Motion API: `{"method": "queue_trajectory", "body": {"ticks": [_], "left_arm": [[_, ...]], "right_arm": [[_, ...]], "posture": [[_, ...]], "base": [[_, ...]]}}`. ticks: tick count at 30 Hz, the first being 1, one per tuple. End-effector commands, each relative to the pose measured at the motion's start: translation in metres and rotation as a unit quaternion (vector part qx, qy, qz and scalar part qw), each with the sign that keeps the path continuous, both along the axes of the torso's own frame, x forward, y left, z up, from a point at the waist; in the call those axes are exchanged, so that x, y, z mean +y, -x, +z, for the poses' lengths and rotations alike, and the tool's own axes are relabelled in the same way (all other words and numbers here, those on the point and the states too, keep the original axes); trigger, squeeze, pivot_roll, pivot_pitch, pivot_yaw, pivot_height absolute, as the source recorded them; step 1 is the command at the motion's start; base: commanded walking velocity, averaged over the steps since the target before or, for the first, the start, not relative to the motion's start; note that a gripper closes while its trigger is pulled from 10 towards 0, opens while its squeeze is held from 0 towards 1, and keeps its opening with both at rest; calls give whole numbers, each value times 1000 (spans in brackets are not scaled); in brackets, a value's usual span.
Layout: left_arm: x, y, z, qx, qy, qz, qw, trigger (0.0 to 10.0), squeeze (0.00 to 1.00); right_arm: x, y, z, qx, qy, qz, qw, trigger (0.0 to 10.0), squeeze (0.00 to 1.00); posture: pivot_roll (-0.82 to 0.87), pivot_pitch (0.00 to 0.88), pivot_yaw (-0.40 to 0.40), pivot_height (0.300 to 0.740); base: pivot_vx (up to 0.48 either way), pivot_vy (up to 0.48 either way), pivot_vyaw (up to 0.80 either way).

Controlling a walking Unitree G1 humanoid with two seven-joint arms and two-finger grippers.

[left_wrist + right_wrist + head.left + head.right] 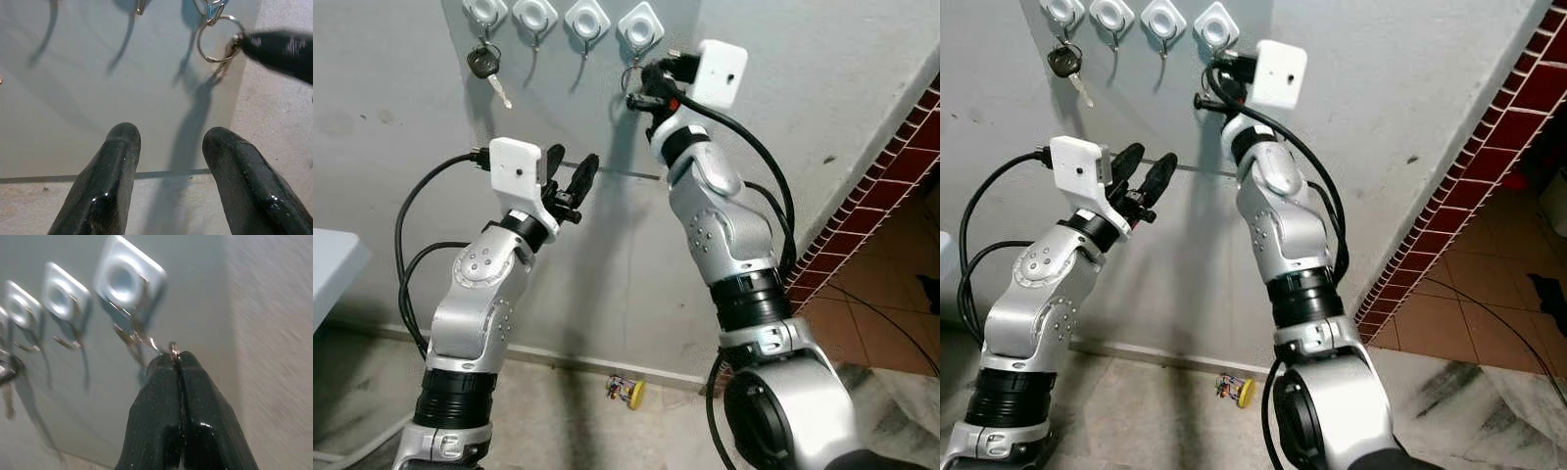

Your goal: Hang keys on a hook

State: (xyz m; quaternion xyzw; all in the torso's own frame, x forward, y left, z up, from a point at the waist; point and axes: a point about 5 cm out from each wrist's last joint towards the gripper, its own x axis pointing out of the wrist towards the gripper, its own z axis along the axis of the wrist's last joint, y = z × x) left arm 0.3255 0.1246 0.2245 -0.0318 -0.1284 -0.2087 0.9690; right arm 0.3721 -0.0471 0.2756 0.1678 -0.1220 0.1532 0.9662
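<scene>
Fingers of my right gripper pinch the key ring just beside the rightmost hook, ring already looped there; left gripper fingers spread, lower.

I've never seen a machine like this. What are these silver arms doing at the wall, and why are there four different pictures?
It is a humanoid robot with two silver arms, each ending in a gripper of two black fingers. Two pictures come from cameras on its head; the other two from a camera on each wrist, looking along the fingers.

On the wall is a grey panel with four hooks. A black-headed key hangs on the leftmost one. The right gripper is pinched shut on a key ring, held right at the rightmost hook. The left gripper hovers open lower down, holding nothing. A small yellow object lies on the floor by the wall.
</scene>
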Motion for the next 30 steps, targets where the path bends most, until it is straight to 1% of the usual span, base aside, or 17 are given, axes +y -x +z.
{"method": "queue_trajectory", "body": {"ticks": [1, 2, 3, 6, 11, 13, 15, 18, 21, 22, 23, 24, 25, 26, 28, 30], "left_arm": [[-1, 2, 2, -1, 4, 0, 1000, 10000, 0], [-1, 1, 1, 0, 4, -1, 1000, 10000, 0], [-1, 1, 1, 0, 5, -2, 1000, 10000, 0], [-3, 1, 2, 0, 5, -4, 1000, 10000, 0], [-3, 0, 1, 2, 5, -4, 1000, 10000, 0], [-3, 0, -2, 3, 0, -2, 1000, 10000, 0], [-3, 0, -3, 4, 0, 1, 1000, 10000, 0], [-4, 0, -3, 2, -6, 8, 1000, 10000, 0], [-4, -1, -10, 9, -10, 19, 1000, 10000, 0], [-4, -1, -16, 16, -8, 26, 1000, 10000, 0], [-4, -1, -18, 18, -7, 27, 999, 10000, 0], [-3, -2, -23, 25, -5, 32, 999, 10000, 0], [-2, -3, -33, 39, -2, 41, 998, 10000, 0], [-2, -3, -38, 45, -1, 45, 998, 10000, 0], [1, -4, -49, 67, 23, 56, 996, 10000, 0], [6, -5, -60, 92, 65, 69, 991, 10000, 0]], "right_arm": [[-1, 3, 3, 0, -2, -4, 1000, 10000, 51], [-4, 5, -1, 4, -1, -8, 1000, 10000, 435], [-6, 6, -4, 10, -6, -9, 1000, 10000, 1000], [-12, 11, -9, 17, -10, -14, 1000, 10000, 1000], [-17, 16, -13, 12, -16, -10, 1000, 10000, 1000], [-21, 20, -19, 5, -11, -7, 1000, 10000, 1000], [-22, 22, -24, 3, -8, 5, 1000, 10000, 1000], [-26, 28, -32, -24, 2, 19, 1000, 10000, 1000], [-36, 34, -53, -31, 18, 26, 999, 10000, 1000], [-42, 39, -65, -36, 27, 32, 998, 10000, 1000], [-43, 40, -68, -36, 28, 34, 998, 10000, 1000], [-47, 41, -78, -27, 47, 29, 998, 10000, 1000], [-52, 45, -96, -14, 69, 33, 997, 10000, 1000], [-54, 47, -103, -9, 73, 39, 997, 10000, 1000], [-57, 51, -118, 4, 80, 47, 996, 10000, 1000], [-63, 54, -133, 24, 85, 38, 995, 10000, 1000]], "posture": [[46, 70, -74, 740], [41, 69, -71, 740], [41, 69, -71, 740], [39, 66, -70, 740], [34, 61, -65, 740], [33, 61, -63, 740], [33, 61, -63, 740], [31, 60, -58, 740], [30, 59, -56, 740], [30, 59, -56, 740], [30, 59, -56, 740], [27, 60, -52, 740], [19, 60, -45, 740], [19, 60, -45, 740], [8, 63, -36, 740], [-1, 64, -31, 740]], "base": [[0, 0, 0], [0, 0, 0], [0, 0, 0], [0, 0, 0], [0, 0, 0], [0, 0, 0], [0, 0, 0], [0, 0, 0], [0, 0, 0], [0, 0, 0], [0, 0, 0], [0, 0, 0], [0, 0, 0], [0, 0, 0], [0, 0, 0], [0, 0, 0]]}}
